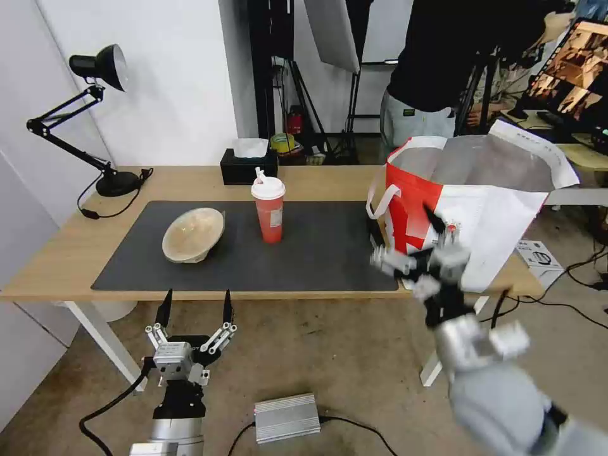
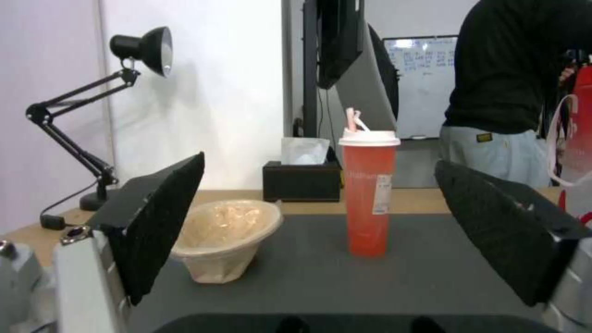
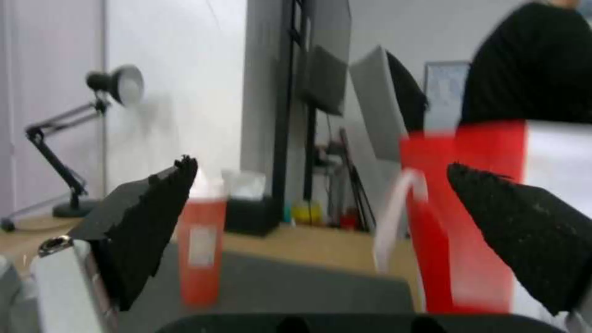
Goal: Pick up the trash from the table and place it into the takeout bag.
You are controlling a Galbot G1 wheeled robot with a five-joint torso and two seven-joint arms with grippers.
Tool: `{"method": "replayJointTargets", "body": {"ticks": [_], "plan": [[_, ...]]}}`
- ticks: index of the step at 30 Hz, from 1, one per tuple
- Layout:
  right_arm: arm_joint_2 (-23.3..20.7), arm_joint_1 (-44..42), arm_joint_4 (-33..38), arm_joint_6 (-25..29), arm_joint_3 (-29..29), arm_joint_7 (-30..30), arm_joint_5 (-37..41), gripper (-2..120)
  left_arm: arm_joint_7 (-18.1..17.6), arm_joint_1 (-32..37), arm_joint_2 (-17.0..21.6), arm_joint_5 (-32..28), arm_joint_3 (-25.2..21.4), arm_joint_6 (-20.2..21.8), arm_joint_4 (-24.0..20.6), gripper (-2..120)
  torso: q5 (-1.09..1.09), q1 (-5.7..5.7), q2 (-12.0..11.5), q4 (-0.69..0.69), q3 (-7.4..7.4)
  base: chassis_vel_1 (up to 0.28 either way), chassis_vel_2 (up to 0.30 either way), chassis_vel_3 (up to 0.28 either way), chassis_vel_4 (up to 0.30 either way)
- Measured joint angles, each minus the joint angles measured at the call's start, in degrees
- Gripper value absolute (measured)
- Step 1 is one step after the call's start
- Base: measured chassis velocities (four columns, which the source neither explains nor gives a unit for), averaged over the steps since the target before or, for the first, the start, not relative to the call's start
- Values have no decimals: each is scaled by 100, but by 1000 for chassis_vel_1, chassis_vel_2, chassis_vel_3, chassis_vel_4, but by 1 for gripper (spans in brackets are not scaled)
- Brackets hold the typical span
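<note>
Two trash things sit on the table's (image 1: 57, 256) dark mat: a beige bowl (image 1: 192, 235) with its open side up and a red cup (image 1: 268, 210) standing up. The left gripper (image 1: 194, 307) waits in front of the near table edge, wide open and empty. The right gripper (image 1: 411, 240) is open and empty too, just in front of the takeout bag (image 1: 468, 215) at the table's right end.

The left gripper (image 2: 317, 233) hangs with its black fingers (image 2: 163, 217) spread wide before the table (image 2: 425, 200). Between them, on the grey mat (image 2: 321, 277), a beige bowl (image 2: 225, 238) lies tilted near an upright red cup (image 2: 369, 194). Behind stand a tissue box (image 2: 302, 178) and a lamp (image 2: 92, 115).
</note>
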Motion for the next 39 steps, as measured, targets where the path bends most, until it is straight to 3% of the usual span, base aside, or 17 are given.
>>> {"method": "replayJointTargets", "body": {"ticks": [6, 11, 25, 39], "plan": [[797, -916, -109, 213, -81, 130, -566, 100, 2, -1, -7, 5, 7, -4, 5, 100, 1, -1, 0, -1, 0, 0, 0, 0, 0], [1177, -1353, -245, 392, -260, 222, -915, 100, 2, -5, 1, 5, 7, -7, 12, 100, 0, 0, 0, -1, 0, 0, 0, 0, 0], [1347, -1712, -420, 399, -576, 374, -1308, 100, 4, -44, 27, -4, 37, -9, 56, 100, 1, 1, 0, 0, 1, 0, 0, 0, 0], [1421, -1532, -462, 425, -659, 358, -1350, 100, 5, -29, -1, -6, 45, -11, 60, 100, 1, 1, -1, 0, 1, 0, 0, 0, 0]]}}
